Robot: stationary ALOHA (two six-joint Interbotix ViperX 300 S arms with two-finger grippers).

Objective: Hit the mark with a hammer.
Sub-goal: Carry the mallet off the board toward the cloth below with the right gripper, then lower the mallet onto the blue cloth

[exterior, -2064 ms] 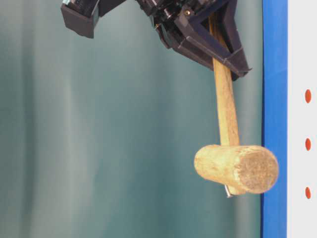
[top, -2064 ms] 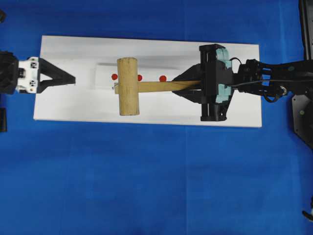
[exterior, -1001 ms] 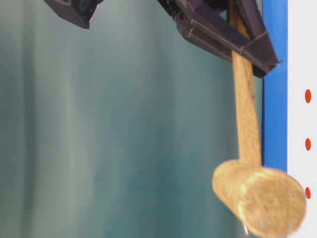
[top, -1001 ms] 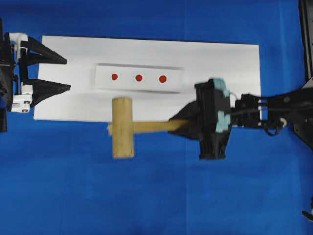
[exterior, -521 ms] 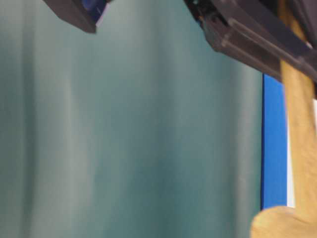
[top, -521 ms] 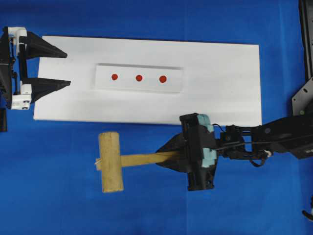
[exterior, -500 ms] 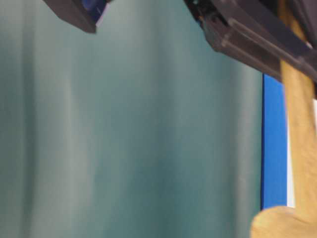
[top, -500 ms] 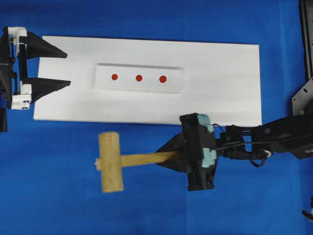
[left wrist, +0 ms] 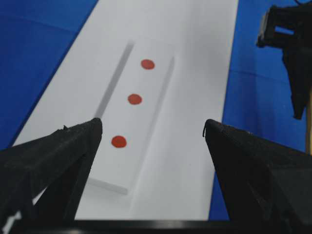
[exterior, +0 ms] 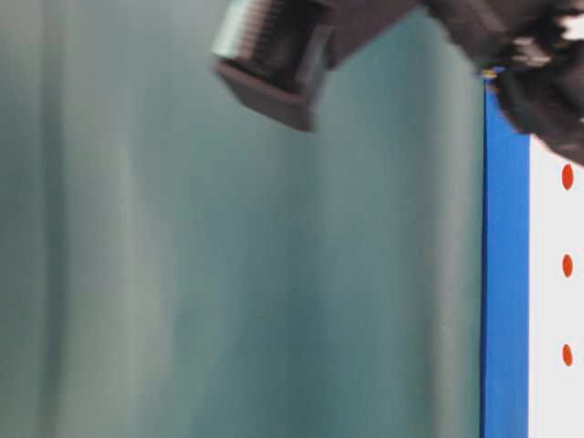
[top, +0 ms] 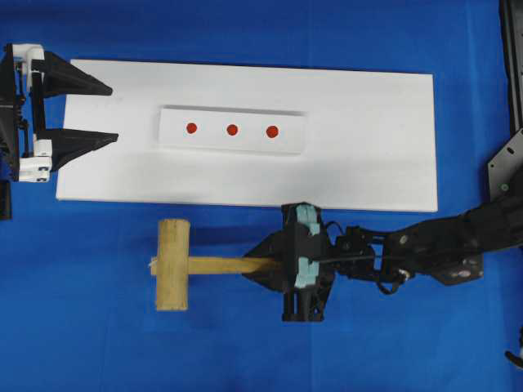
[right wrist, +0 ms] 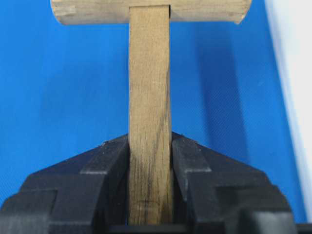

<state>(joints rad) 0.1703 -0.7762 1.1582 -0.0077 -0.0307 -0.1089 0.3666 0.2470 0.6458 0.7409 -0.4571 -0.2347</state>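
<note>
The hammer (top: 172, 265), a light wooden mallet, lies level over the blue cloth in front of the white board (top: 368, 163), head to the left. My right gripper (top: 260, 265) is shut on its flat handle (right wrist: 149, 87), fingers (right wrist: 187, 156) pressed against both sides. Whether the head (right wrist: 146, 10) touches the cloth I cannot tell. Three red marks (top: 232, 129) sit in a row on a raised white strip (top: 290, 140) on the board. My left gripper (top: 113, 114) stands open and empty at the board's left end, facing the marks (left wrist: 119, 142).
Blue cloth (top: 245, 351) covers the table all round the board. The right arm (top: 425, 249) stretches in from the right along the board's front edge. Its blurred dark parts (exterior: 274, 55) fill the top of the table-level view, with the marks (exterior: 568, 265) at the right edge.
My right gripper has carried the hammer off the board, toward the front and left, and lower over the cloth. The left gripper has stayed open but has turned.
</note>
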